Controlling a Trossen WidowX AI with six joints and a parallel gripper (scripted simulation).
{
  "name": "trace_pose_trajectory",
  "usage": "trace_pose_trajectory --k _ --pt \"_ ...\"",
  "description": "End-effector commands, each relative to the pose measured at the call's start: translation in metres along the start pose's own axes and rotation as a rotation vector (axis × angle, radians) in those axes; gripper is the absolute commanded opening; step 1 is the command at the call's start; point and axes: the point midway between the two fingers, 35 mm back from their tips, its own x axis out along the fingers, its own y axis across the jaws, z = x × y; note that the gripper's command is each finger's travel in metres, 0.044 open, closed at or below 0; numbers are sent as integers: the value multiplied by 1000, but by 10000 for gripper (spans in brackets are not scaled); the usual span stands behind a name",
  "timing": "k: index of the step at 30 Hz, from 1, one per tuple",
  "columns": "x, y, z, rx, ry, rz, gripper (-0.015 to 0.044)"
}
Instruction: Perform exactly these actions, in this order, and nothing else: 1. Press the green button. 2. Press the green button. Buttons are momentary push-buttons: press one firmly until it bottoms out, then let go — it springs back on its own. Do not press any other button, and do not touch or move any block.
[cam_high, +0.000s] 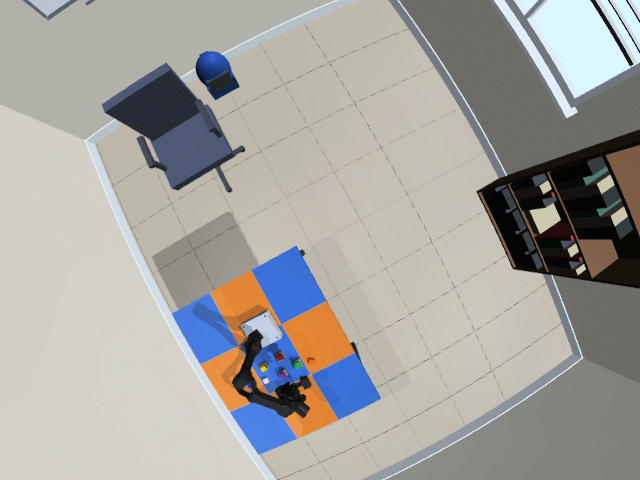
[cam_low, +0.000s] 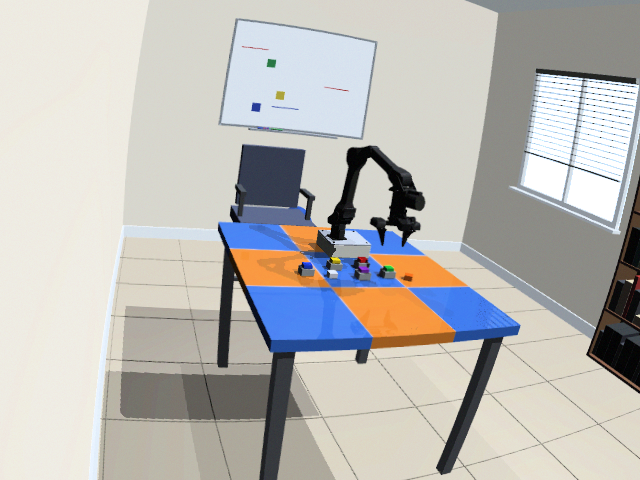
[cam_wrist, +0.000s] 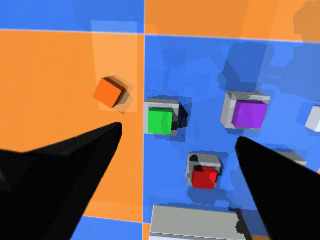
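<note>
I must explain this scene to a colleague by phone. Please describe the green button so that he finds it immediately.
On the checkered table, a cluster of small grey-based buttons sits in front of the robot's white base. The green button is the one nearest the loose orange block, and the only one with a green cap.

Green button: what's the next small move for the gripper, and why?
Probably descend straight onto the green button. The open, empty gripper hangs well above the table, the button showing between its fingers, and the orange block sits close beside it, so avoid drifting that way.
</note>
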Motion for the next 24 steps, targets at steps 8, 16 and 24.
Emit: trace_pose_trajectory --k 8,16,24 --pt "14 19 -29 -44 73 -4 348" --pt "66 18 -34 -45 73 -4 138" --pt "66 18 -34 -45 73 -4 20"
